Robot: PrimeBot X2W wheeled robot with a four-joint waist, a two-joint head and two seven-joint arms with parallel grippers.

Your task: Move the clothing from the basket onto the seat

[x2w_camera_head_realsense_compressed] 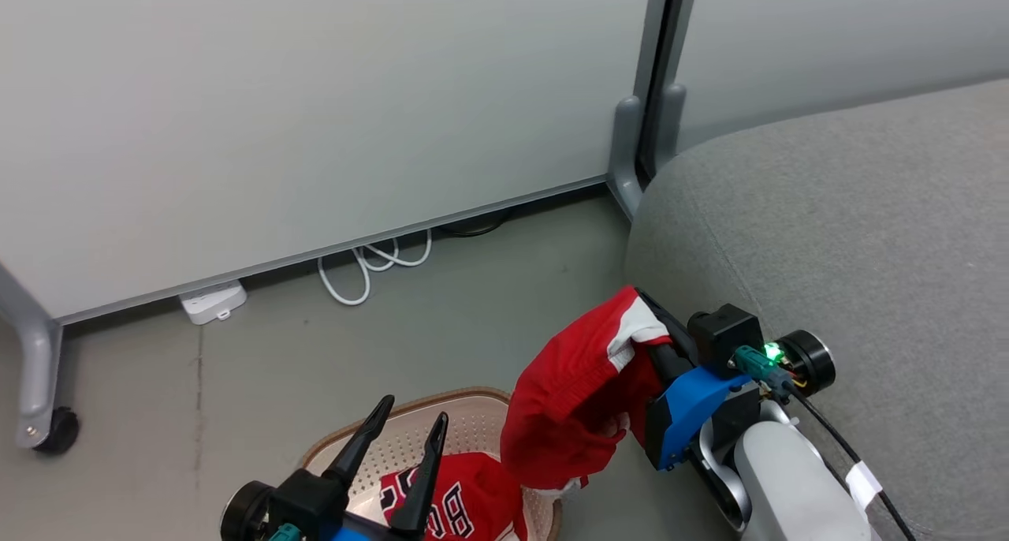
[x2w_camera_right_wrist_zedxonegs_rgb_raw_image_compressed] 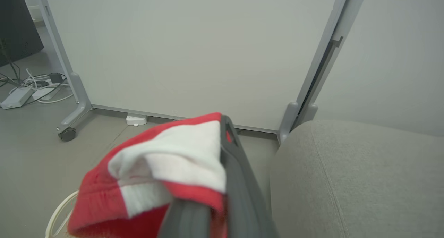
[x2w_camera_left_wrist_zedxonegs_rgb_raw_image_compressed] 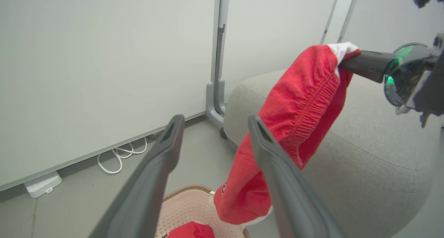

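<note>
- Shorts (x2w_camera_head_realsense_compressed: 567,399) hang above basket (x2w_camera_head_realsense_compressed: 465,430), clamped between jaws of right gripper (x2w_camera_head_realsense_compressed: 648,308).
- Left gripper (x2w_camera_head_realsense_compressed: 414,411) hovers over basket with jaws apart.
- Jersey (x2w_camera_head_realsense_compressed: 461,501) lies inside basket.

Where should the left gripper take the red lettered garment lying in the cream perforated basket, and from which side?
Pinch a raised fold of the red lettered garment, from straight above. It lies bunched low in the cream perforated plastic basket, whose walls likely block a sideways approach; the open left gripper hangs over it.
</note>
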